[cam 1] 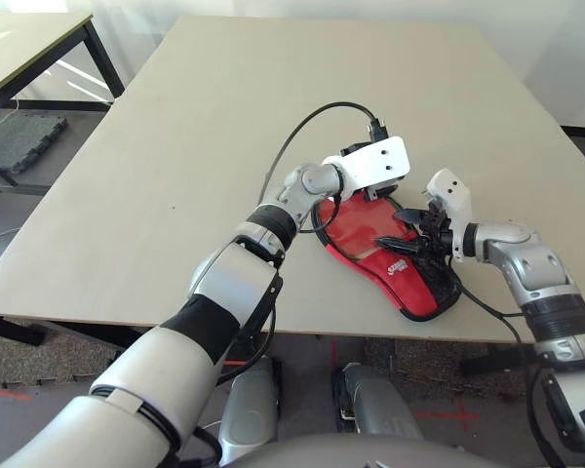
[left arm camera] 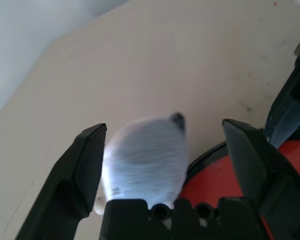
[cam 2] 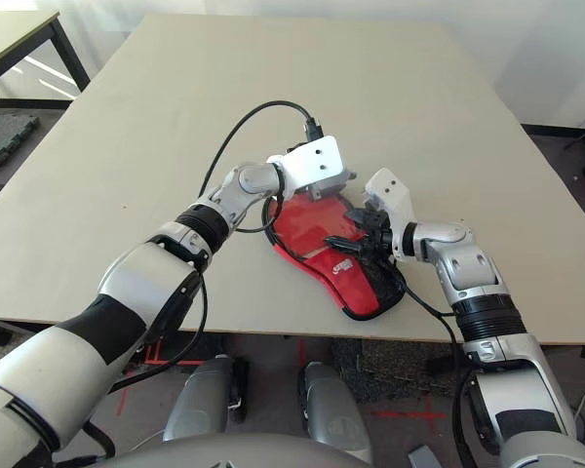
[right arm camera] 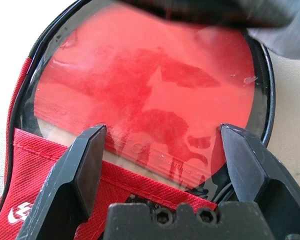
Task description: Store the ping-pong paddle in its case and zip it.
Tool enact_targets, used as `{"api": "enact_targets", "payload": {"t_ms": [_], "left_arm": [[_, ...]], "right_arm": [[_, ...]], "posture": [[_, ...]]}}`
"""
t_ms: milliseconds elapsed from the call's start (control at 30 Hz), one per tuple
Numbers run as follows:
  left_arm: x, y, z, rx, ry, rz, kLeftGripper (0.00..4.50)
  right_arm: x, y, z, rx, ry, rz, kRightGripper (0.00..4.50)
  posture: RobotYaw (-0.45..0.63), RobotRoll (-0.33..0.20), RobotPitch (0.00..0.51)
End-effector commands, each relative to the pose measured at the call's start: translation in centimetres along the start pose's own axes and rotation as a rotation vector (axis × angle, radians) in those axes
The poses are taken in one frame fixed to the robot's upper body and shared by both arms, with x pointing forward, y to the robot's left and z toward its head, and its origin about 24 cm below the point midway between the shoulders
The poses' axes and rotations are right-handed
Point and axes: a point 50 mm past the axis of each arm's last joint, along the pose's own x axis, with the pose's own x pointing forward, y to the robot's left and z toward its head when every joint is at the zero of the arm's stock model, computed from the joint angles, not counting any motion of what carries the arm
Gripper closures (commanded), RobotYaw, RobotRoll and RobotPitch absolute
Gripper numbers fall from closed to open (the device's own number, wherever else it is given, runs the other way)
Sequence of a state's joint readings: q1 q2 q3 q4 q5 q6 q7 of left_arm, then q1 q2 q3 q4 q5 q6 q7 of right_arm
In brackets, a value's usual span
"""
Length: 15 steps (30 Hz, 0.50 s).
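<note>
Closest to us is the left arm (cam 1: 141, 380), a thick silver forearm coming in from the lower left, banded in black, and it's reaching up and across to just right of centre, where the white wrist plate (cam 1: 380, 164) tilts above the round end of the case (cam 1: 395, 268). A thin black cable (cam 1: 307, 117) arches over that wrist. Over on the right, the right arm (cam 1: 541, 278) bends up from the lower right corner and turns inward, its hand low over the case's side. Now the jaws: the left gripper (left arm camera: 165, 125) stands wide open, a soft, rounded grey-white wad (left arm camera: 145, 165) between its fingers, which aren't closed on it. The right gripper (right arm camera: 163, 127) is wide open too, spread above the case with nothing in its grasp. And there's the ping-pong paddle (right arm camera: 140, 85), inside the case, its round red rubber face behind glossy clear plastic, a strip of pale wood at its lower edge. The case is paddle-shaped, right of centre near the table's front edge, with woven red fabric, a white logo and a dark rim. The table (cam 1: 156, 195) is smooth, flat and beige.
</note>
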<state>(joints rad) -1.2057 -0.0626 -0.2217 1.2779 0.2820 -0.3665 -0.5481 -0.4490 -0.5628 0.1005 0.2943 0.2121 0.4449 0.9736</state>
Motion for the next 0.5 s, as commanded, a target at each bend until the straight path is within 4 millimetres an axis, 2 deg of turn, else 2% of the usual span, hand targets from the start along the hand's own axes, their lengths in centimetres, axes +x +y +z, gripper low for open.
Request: {"api": "enact_targets", "payload": {"t_ms": [33, 233, 500], "left_arm": [[-0.2, 0.6, 0.3, -0.029, -0.023, 0.014, 0.01], [-1.2, 1.7, -0.1, -0.063, -0.028, 0.02, 0.01], [-4.8, 2.9, -3.9, -0.172, 0.078, -0.063, 0.01]], "right_arm": [[0.7, 0.5, -3.1, 0.088, 0.115, 0.02, 0.0], [0.8, 0.5, -3.0, 0.087, 0.112, 0.021, 0.0], [1.0, 0.5, -3.0, 0.083, 0.109, 0.024, 0.0]], "posture": [[0.06, 0.0, 0.097], [0.06, 0.0, 0.094], [0.07, 0.0, 0.092]]}}
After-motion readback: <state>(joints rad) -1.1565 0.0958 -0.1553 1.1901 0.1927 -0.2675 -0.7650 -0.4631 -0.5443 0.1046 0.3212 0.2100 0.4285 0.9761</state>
